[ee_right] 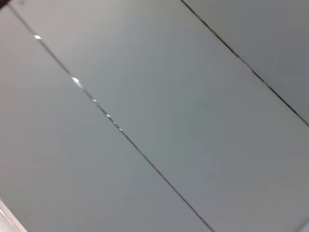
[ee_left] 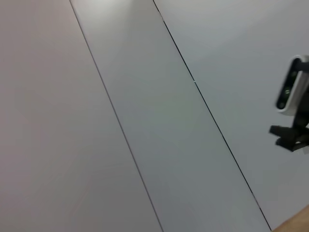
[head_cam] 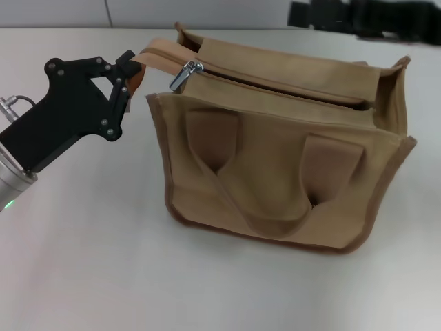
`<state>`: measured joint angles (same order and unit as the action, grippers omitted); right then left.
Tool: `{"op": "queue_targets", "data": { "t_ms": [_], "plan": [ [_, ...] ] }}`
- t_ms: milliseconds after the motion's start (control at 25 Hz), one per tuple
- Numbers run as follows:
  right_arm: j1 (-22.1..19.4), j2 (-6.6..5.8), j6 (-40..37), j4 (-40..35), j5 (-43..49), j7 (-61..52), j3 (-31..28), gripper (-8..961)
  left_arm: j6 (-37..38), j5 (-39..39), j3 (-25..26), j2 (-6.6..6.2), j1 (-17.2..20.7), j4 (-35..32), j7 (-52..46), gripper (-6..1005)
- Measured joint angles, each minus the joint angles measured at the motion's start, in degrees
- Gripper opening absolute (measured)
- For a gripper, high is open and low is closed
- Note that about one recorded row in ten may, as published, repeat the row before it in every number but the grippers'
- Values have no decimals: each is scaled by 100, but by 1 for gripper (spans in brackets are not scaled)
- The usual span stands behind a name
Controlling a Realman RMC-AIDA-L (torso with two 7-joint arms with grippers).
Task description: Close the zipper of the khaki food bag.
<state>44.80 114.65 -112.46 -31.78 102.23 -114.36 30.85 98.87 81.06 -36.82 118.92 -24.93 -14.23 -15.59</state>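
The khaki food bag (head_cam: 275, 172) stands upright on the table in the head view, its strap handles hanging down the near face. The zipper (head_cam: 275, 81) runs along its top. The shiny silver pull tab (head_cam: 185, 74) hangs down at the bag's left end. My left gripper (head_cam: 131, 69) is at that end, pinching the tan fabric end tab (head_cam: 160, 55) just left of the pull. A dark shape at the far right, behind the bag, is my right arm (head_cam: 358, 19). Its fingers show there, blurred.
The bag sits on a pale table (head_cam: 89, 276). The left wrist view shows wall panels and a black gripper with a camera (ee_left: 292, 116) at the frame's edge. The right wrist view shows only grey panels.
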Motion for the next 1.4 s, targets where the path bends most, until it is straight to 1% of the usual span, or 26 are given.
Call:
{"op": "queue_targets", "data": {
  "t_ms": [200, 240, 440, 600, 960, 1080, 1400],
  "plan": [
    [395, -39, 348, -227, 13, -919, 592, 780, 1, -3, 0, 0, -11, 0, -8, 12],
    [460, -43, 451, -297, 14, -1132, 801, 780, 1, -3, 0, 0, -11, 0, -8, 13],
    [610, -38, 821, -433, 16, -1690, 1417, 780, 5, -3, 0, 0, -13, 0, -11, 15],
    [670, -26, 1104, -448, 33, -2039, 1770, 780, 8, -3, -1, -6, -26, -15, -79, 16],
    [782, 25, 1569, -403, 246, -2411, 2169, 780, -4, -3, 0, -10, -90, -29, -173, 20],
    [828, 57, 1658, -398, 264, -2437, 2229, 780, 13, -3, -17, -10, -133, -24, -197, 22],
    [919, 88, 1796, -390, 267, -2558, 2351, 780, 101, -2, -40, -9, -228, -53, -329, 25]
  ]
}}
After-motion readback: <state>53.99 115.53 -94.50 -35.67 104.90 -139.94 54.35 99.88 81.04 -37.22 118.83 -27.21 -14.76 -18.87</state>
